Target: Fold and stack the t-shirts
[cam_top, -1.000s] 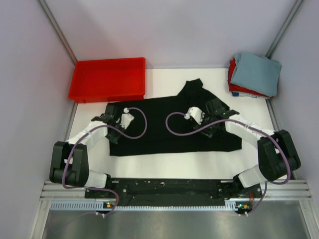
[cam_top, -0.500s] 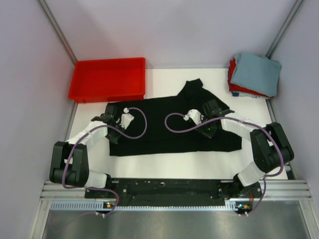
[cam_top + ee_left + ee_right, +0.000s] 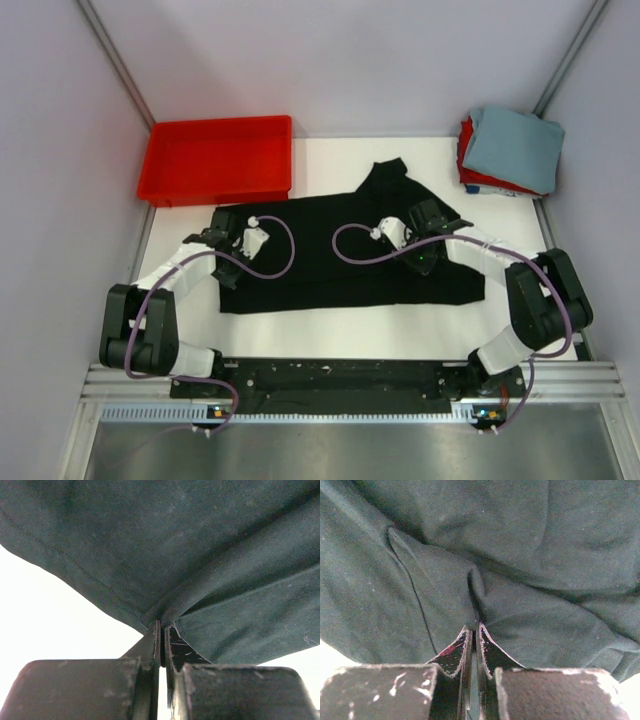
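1. My left hand and right hand are each pinched tight on the black t-shirt, spread across the counter.
2. I should lift both edges evenly, so the fold lands square.
3. The folded t-shirts sit far right.

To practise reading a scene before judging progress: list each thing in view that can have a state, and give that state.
black t-shirt: laid out flat, partly folded
left end effector: shut on the black t-shirt's edge
right end effector: shut on a fold of it
grey-blue t-shirt: folded, top of stack
red t-shirt: folded, beneath the grey-blue one
red tray: nothing in it
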